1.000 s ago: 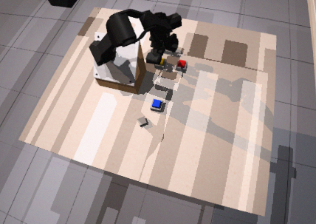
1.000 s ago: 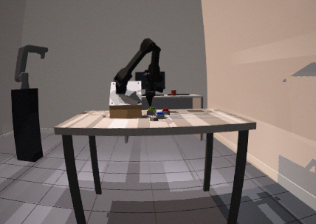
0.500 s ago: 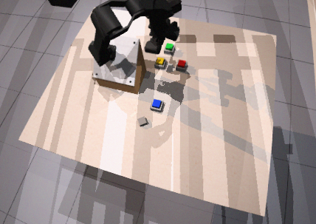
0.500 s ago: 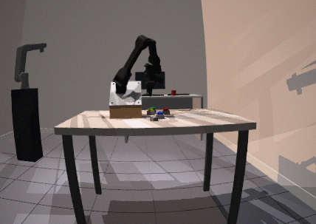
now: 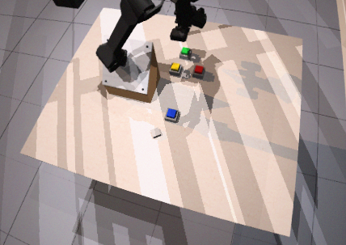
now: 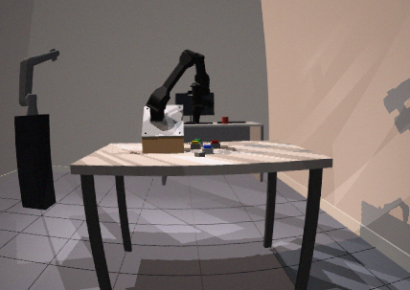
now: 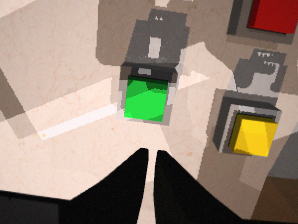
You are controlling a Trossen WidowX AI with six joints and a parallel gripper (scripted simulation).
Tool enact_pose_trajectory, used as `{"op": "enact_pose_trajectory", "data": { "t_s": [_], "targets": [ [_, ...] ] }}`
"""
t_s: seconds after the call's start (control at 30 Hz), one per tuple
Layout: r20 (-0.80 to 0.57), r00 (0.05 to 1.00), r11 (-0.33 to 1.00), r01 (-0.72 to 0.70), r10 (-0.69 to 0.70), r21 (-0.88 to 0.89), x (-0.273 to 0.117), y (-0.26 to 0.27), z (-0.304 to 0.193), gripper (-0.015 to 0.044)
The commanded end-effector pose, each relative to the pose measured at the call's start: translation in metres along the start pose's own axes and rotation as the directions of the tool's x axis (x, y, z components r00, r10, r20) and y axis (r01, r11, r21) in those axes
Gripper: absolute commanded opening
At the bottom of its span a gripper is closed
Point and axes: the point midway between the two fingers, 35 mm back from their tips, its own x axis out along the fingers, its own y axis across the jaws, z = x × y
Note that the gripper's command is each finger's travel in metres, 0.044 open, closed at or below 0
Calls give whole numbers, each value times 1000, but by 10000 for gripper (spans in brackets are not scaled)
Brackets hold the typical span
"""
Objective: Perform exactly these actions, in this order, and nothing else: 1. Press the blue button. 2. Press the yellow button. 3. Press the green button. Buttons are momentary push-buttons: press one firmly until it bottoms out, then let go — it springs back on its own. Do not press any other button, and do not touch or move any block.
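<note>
My gripper (image 7: 151, 157) (image 6: 196, 121) is shut with nothing between its fingertips, raised above the table. In the wrist view its tips show just below the green button (image 7: 146, 101) (image 5: 185, 51) (image 6: 197, 140), not touching it. The yellow button (image 7: 254, 136) (image 5: 175, 67) (image 6: 194, 143) stands to the right of the tips in the wrist view, with its cap raised and nothing on it. The blue button (image 5: 171, 113) (image 6: 207, 146) stands nearer the front, untouched, its cap up. In the top view the fingertips are hard to make out against the dark arm.
The red button (image 5: 199, 69) (image 6: 215, 142) (image 7: 275, 15) stands beside the yellow one. A small pale block (image 5: 156, 133) (image 6: 199, 154) lies in front of the blue button. The arm's base box (image 5: 129, 92) (image 6: 163, 145) stands left of the buttons.
</note>
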Motion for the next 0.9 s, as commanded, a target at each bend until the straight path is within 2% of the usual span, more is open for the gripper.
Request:
{"op": "enact_pose_trajectory", "data": {
  "t_s": [0.0,0.1,0.87],
  "targets": [
    [-2,1000,1000,-6,6,7,30,6,3,20],
    [-2,1000,1000,-3,3,8,60,5,1,20],
    [-2,1000,1000,-2,2,8,88,4,2,20]
  ]
}}
